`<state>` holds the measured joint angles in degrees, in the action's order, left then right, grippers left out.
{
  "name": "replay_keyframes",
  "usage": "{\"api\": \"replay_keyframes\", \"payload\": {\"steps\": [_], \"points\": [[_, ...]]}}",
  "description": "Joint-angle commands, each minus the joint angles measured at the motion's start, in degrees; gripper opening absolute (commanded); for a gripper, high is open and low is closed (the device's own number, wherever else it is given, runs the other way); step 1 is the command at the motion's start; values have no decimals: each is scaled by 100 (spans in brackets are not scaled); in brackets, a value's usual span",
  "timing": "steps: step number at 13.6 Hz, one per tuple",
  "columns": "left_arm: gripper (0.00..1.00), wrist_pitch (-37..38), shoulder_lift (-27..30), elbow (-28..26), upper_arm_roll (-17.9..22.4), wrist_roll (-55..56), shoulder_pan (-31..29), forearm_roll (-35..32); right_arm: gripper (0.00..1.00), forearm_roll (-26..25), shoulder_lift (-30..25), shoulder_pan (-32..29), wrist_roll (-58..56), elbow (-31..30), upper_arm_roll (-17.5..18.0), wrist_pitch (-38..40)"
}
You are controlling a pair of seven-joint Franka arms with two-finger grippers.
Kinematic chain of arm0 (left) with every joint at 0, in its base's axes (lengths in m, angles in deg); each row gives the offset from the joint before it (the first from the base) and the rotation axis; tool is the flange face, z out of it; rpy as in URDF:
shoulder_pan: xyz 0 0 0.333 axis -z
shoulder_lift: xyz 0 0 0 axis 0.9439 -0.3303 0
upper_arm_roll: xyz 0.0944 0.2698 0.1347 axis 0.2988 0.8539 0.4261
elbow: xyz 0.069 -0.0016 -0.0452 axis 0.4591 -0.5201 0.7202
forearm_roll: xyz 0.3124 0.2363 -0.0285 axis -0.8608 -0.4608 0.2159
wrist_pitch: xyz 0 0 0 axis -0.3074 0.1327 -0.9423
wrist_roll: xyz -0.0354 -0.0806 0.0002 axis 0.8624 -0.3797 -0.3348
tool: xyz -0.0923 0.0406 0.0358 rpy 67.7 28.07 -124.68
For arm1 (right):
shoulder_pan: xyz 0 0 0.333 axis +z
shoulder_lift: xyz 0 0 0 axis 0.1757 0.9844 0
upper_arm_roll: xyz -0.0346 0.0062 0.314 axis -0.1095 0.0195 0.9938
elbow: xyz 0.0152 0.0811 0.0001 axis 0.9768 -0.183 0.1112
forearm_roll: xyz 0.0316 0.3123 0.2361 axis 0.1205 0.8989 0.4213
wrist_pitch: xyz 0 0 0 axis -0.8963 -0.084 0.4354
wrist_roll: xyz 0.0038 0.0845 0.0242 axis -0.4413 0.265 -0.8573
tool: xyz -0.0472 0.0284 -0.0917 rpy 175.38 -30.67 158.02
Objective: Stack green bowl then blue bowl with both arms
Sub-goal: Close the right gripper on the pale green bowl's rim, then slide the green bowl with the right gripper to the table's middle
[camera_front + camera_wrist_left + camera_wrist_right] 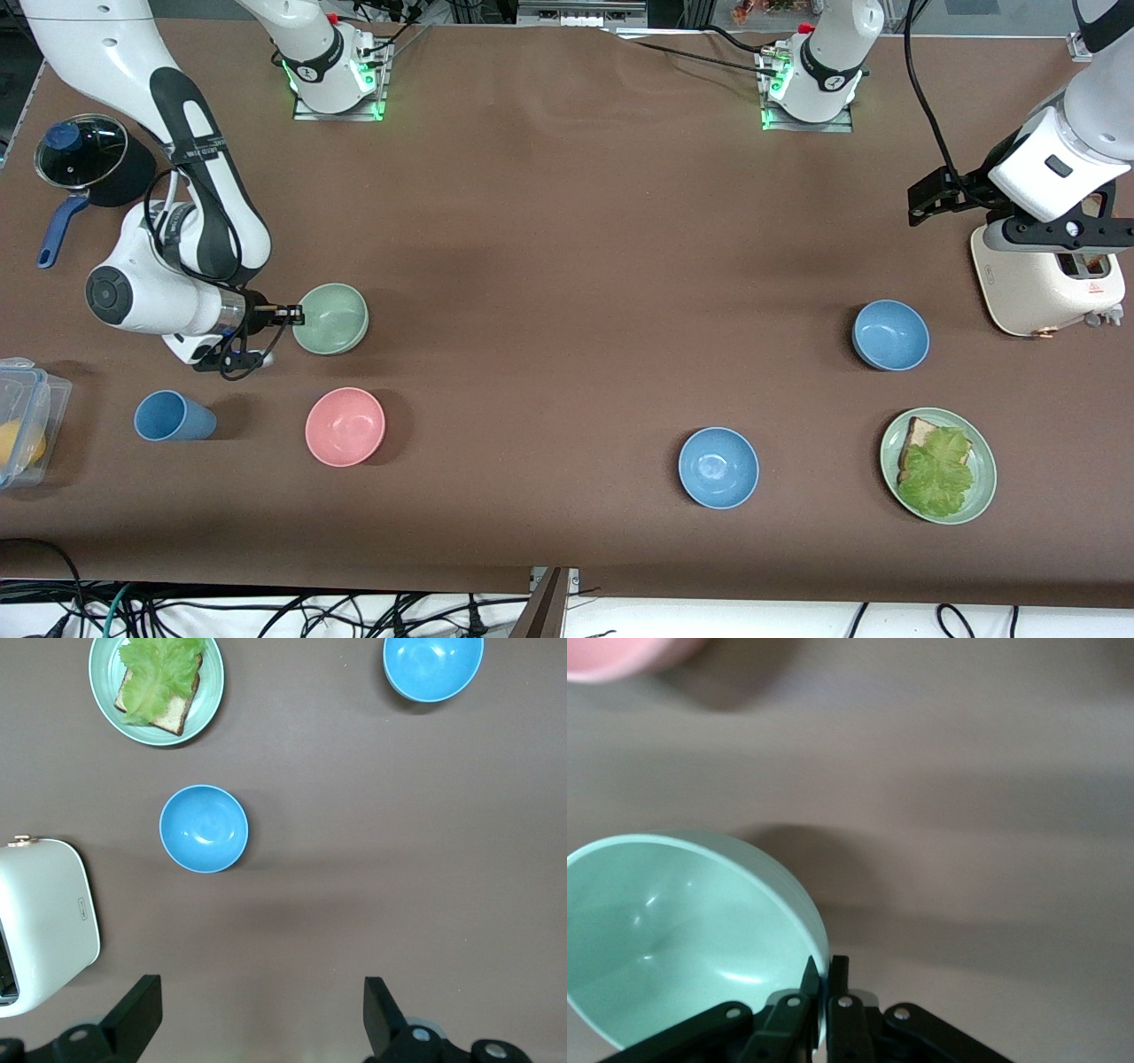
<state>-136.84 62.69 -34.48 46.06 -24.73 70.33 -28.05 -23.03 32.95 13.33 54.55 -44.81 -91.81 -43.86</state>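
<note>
Right gripper [297,313] pinches the rim of the green bowl [331,318], which sits tilted near the right arm's end, just farther than the pink bowl [345,426]. Grasp step; next likely lift. Left gripper [926,197] waits wide open beside the toaster [1045,279], above a blue bowl [890,334].

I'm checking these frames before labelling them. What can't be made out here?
- Front view: right gripper fingertips at the green bowl rim are too small to read.
- Front view: the clear container is cut off by the edge.
- Left wrist view: the toaster is cut off; its slots are mostly unseen.
</note>
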Motion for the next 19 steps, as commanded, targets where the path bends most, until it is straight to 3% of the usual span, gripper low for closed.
{"api": "replay_keyframes", "payload": {"steps": [1,7,12,19], "points": [[100,144,-46,174,-15,-123,-32,51,0,205,-257,-14,231,53,316,216],[100,144,-64,227,-24,-114,-32,51,0,312,-231,179,2120,308,1477,-126],[100,144,-64,227,-24,-105,-23,51,0,303,-3,1136,3544,466,1486,-758],[100,144,-73,218,-24,-71,-32,59,0,242,937,2147,5013,1476,1478,-882]]}}
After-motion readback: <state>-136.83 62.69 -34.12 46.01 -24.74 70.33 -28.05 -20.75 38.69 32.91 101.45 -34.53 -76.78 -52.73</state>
